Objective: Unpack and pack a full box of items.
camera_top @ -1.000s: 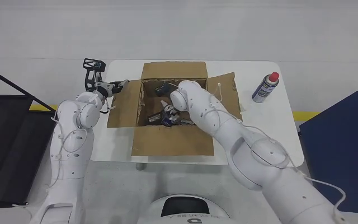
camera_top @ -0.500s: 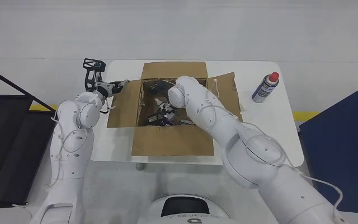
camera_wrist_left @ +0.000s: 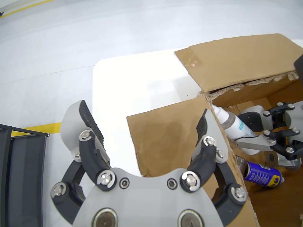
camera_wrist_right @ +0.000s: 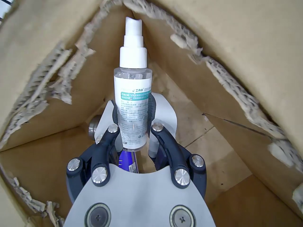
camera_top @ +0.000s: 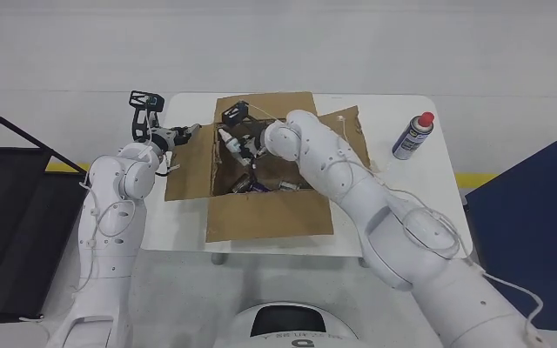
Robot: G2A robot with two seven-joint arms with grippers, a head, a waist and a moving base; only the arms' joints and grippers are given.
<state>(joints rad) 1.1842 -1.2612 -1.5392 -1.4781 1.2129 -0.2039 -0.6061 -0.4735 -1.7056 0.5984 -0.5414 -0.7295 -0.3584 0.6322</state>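
- Here, the right gripper [camera_wrist_right: 133,113] has its fingers clenched on the body of a small clear spray bottle [camera_wrist_right: 132,88], whose white pump head points away from the wrist.
- Seen from above, the right gripper [camera_top: 237,144] holds the spray bottle [camera_top: 225,137] inside the open cardboard box [camera_top: 261,222], at the far corner on the robot's left side.
- The nozzle sits close to the torn seam where two walls of the cardboard box [camera_wrist_right: 213,36] meet. Whether it touches the cardboard cannot be told.
- The left gripper [camera_wrist_left: 144,114] hangs over the box's left flap with its fingers spread wide and nothing between them. One finger is above the white table [camera_wrist_left: 132,76], the other beside the flap's edge.
- From the left wrist, the spray bottle [camera_wrist_left: 233,124] and the right gripper [camera_wrist_left: 260,131] show just past the wall of the cardboard box [camera_wrist_left: 236,55]. A blue aerosol can [camera_wrist_left: 260,173] lies on the box floor below them.
- In the top view the left gripper [camera_top: 181,133] is near the table's left edge.
- A red-capped spray can [camera_top: 412,137] stands upright on the table [camera_top: 409,200], well apart from the box on the right.
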